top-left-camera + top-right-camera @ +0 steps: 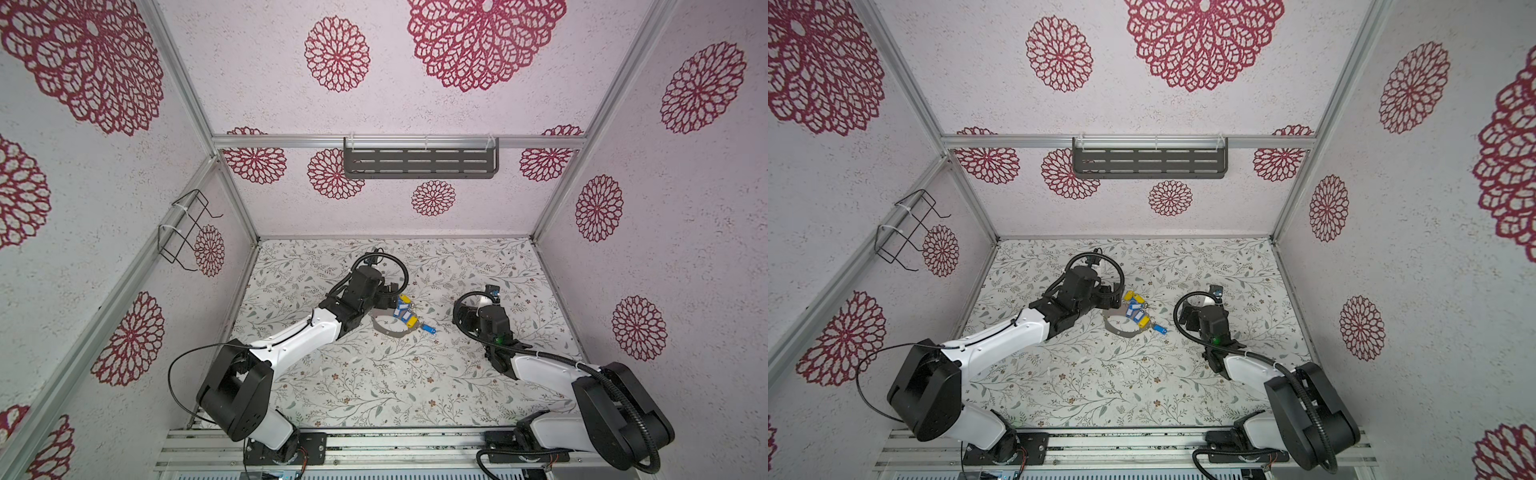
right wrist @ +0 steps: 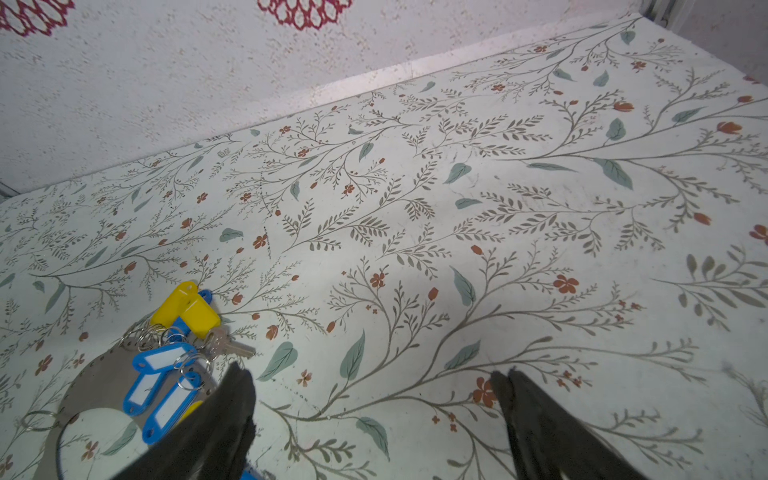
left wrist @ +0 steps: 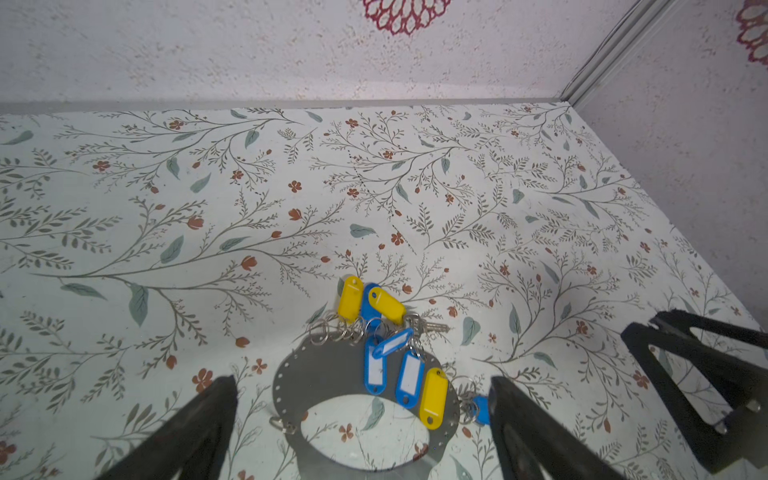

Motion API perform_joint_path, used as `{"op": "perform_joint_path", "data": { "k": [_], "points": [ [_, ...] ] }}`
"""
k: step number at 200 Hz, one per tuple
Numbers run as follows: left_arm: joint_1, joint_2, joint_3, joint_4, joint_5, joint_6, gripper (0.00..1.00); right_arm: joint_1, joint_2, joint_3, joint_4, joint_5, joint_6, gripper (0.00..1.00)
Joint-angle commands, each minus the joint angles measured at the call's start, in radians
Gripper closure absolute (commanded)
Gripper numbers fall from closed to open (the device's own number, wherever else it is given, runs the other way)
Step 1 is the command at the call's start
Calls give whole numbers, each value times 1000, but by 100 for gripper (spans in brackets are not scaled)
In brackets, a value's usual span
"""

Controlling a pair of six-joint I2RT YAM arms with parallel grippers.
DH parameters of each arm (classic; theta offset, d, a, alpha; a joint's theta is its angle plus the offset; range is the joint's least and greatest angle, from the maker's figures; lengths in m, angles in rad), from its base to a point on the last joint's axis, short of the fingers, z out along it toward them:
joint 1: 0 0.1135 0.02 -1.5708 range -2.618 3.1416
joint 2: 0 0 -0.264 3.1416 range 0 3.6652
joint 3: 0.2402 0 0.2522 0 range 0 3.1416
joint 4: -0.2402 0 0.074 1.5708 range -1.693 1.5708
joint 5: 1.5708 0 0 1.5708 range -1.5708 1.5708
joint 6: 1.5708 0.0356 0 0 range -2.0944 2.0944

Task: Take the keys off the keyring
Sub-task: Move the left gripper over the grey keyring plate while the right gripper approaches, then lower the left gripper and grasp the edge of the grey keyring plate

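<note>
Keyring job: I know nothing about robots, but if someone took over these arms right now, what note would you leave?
Left gripper: open, empty, jaws still well above the keyring.
Right gripper: open, empty, just beside the tags.
Keyring lies flat mid-table on the floral table; yellow and blue key tags and a metal key bunch along one side of its rim.
Done: no tag clearly off yet.
Left: hold the ring, work every tag off.

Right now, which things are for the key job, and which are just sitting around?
For the job: keys, keyring, left pincer, right pincer, both open.
Just sitting around: grey shelf, wire rack, both on the walls.
</note>
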Motion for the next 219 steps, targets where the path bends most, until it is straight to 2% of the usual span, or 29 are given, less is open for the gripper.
{"op": "perform_joint_path", "data": {
  "k": [1,18,34,45,55,78,104,128,160,219],
  "points": [
    [0,81,24,-109,130,78,12,5,5,11,17,57,6,6],
    [0,119,20,-111,162,120,26,6,-9,-24,68,88,16,7],
    [1,148,11,-105,160,163,37,5,-22,-90,188,101,17,7],
    [1,164,18,-111,163,181,41,4,-26,-125,251,90,16,7],
    [-1,176,21,-111,172,190,45,4,-32,-121,235,70,9,7],
    [-16,201,27,-91,199,217,48,4,-46,-73,129,44,-9,13],
    [-58,226,41,-81,196,241,53,4,-74,-104,165,25,-13,24],
    [-79,234,31,-57,203,248,53,2,-91,-111,164,28,-13,29],
    [-96,240,14,1,209,245,54,1,-83,-108,163,36,-11,31],
    [-149,326,63,6,175,281,60,-3,-83,-108,164,46,-12,32]
  ]
}}
